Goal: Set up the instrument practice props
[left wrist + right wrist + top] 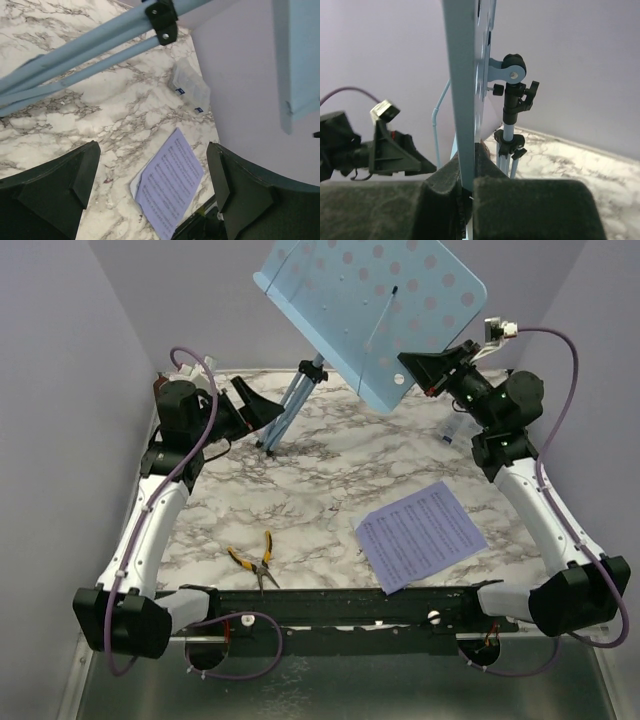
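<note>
The light blue perforated music stand desk (pixel 370 300) hangs tilted above the back of the table on its tripod legs (pixel 295 400). My right gripper (pixel 408 366) is shut on the desk's lower right edge; in the right wrist view that edge (pixel 462 90) runs straight down between the right gripper's (pixel 468 187) closed jaws. My left gripper (pixel 262 412) stands open just left of the tripod legs, touching nothing. From the left wrist the legs (pixel 75 55) cross above my left gripper (pixel 153 165). The sheet of music (pixel 420 532) lies flat at the front right, also visible as the sheet (pixel 170 182) past my left fingers.
Yellow-handled pliers (pixel 255 558) lie near the front edge, left of centre. A clear plastic box (pixel 190 87) sits at the back right by the wall, partly behind my right arm in the top view. Purple walls close in the table on three sides.
</note>
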You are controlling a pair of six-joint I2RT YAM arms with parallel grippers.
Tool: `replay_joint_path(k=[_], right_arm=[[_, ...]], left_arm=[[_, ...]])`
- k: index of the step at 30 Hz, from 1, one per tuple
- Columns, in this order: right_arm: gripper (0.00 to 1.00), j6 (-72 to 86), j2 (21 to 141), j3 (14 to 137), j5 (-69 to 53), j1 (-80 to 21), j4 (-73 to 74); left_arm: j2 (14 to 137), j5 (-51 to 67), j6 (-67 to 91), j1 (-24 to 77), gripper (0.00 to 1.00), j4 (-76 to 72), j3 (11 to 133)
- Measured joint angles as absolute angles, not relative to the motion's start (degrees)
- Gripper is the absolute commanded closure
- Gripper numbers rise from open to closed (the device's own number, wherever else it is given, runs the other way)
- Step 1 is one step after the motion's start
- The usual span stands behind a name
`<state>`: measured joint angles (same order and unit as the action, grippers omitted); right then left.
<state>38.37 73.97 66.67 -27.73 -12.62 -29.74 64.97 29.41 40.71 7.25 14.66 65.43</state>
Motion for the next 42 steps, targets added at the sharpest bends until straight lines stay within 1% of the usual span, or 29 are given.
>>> replay_joint_path(k=[4,8,13,15,17,19,21,23,25,27,29,31,33,37,38,40,41,42], right_arm=[[1.00,27.20,71.68,72.12,-34.41,-12.62,-24.01],[1.00,20.49,70.89,74.94,-38.92,-12.69,-20.45],[1.00,13.56,71.55,81.12,-42.70,-12.75,-11.64],[1.00,11.46,72.12,84.27,-44.14,-12.78,-8.01],[1.00,9.67,72.49,86.83,-45.25,-12.78,-4.64],[1.00,8.25,72.99,89.17,-45.67,-12.78,-1.69],[1.00,7.14,73.71,91.31,-45.78,-12.78,0.69],[1.00,6.24,74.08,92.47,-45.71,-12.78,2.61],[1.00,5.45,74.17,93.19,-45.36,-12.75,4.19],[1.00,4.93,74.26,94.02,-44.75,-12.78,5.91],[1.00,4.58,74.30,94.65,-44.14,-12.75,7.33],[1.00,4.45,74.30,95.20,-43.48,-12.78,8.64],[0.99,4.43,74.35,95.79,-42.78,-12.75,9.89],[1.00,4.45,74.35,96.38,-41.74,-12.75,11.55],[0.99,4.43,74.35,96.44,-41.41,-12.75,11.77],[0.99,4.38,74.37,96.49,-40.88,-12.75,12.19],[1.00,4.38,74.37,96.49,-40.58,-12.75,12.32],[1.00,4.36,74.35,96.51,-40.32,-12.75,12.47]], left_arm=[[70.06,27.59,36.16,9.74,0.08,13.89,67.66],[74.67,24.67,30.00,16.36,0.15,9.28,67.66],[75.79,22.74,27.03,17.98,0.29,-3.92,62.26],[76.27,22.37,25.93,17.87,0.32,-10.66,59.59],[77.23,22.37,24.64,17.72,0.32,-16.27,57.52],[78.46,22.35,23.20,17.72,0.36,-20.93,55.81],[80.34,22.35,21.96,17.74,0.42,-24.86,54.74],[82.41,22.28,21.26,17.80,0.51,-27.90,54.72],[84.86,21.87,20.43,18.41,0.54,-30.79,54.76],[87.74,19.81,19.18,20.18,0.55,-33.21,54.98],[89.73,17.98,18.59,22.24,0.60,-34.74,55.00],[91.59,14.39,17.04,24.75,0.62,-36.69,55.09],[93.41,9.65,14.48,27.42,0.70,-38.04,55.96],[96.71,0.34,9.26,31.07,0.75,-40.01,58.98],[97.25,-1.08,8.38,31.59,0.77,-40.36,59.42],[97.76,-2.59,7.14,32.23,0.78,-41.01,59.59],[97.80,-3.33,6.35,32.58,0.76,-41.12,59.59],[97.80,-3.95,5.85,32.80,0.69,-41.17,59.59]])
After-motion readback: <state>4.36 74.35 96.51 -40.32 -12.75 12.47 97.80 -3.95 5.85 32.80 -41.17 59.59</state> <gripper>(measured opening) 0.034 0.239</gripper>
